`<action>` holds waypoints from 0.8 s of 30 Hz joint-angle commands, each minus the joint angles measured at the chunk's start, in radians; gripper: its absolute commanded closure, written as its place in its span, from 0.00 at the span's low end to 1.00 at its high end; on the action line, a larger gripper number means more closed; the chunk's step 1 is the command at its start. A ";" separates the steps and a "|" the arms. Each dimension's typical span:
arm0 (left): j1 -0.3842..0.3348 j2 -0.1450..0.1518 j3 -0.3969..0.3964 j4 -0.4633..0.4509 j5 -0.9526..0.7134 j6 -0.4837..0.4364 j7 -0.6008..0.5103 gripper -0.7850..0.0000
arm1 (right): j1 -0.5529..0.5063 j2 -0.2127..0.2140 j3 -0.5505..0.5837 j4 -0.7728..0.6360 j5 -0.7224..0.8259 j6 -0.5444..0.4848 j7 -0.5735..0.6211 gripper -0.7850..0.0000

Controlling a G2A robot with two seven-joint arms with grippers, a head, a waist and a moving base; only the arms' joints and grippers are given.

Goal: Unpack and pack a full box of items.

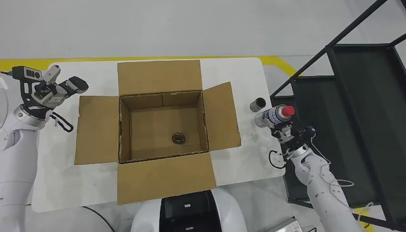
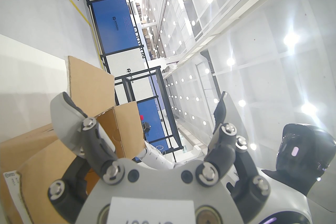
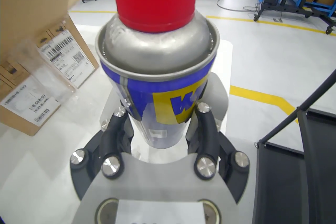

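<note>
The right gripper is clenched on the can, low on its body, at the right edge of the table. The can is outside the box, just beside a small cylinder. Whether its base touches the table, one cannot tell. The risk is this: the hold is low and the red cap stands high above the fingers, so the can may tilt in the grip. If it is let go too near the edge, it may tip and roll off. A careless move may also knock the cylinder. The left gripper is released and empty, at the table's left side. One round item lies in the box.
</note>
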 commanded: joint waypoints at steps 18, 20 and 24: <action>0.000 0.000 0.000 0.000 0.000 0.000 0.000 0.00 | -0.136 0.025 -0.067 -0.774 0.051 -0.229 0.224 1.00; 0.000 0.000 0.000 0.000 0.000 0.000 0.000 0.00 | -0.086 0.021 -0.137 -0.740 0.152 -0.283 0.318 1.00; 0.000 0.000 0.000 0.000 0.000 0.000 0.000 0.00 | 0.018 0.011 -0.239 -0.665 0.351 -0.286 0.487 1.00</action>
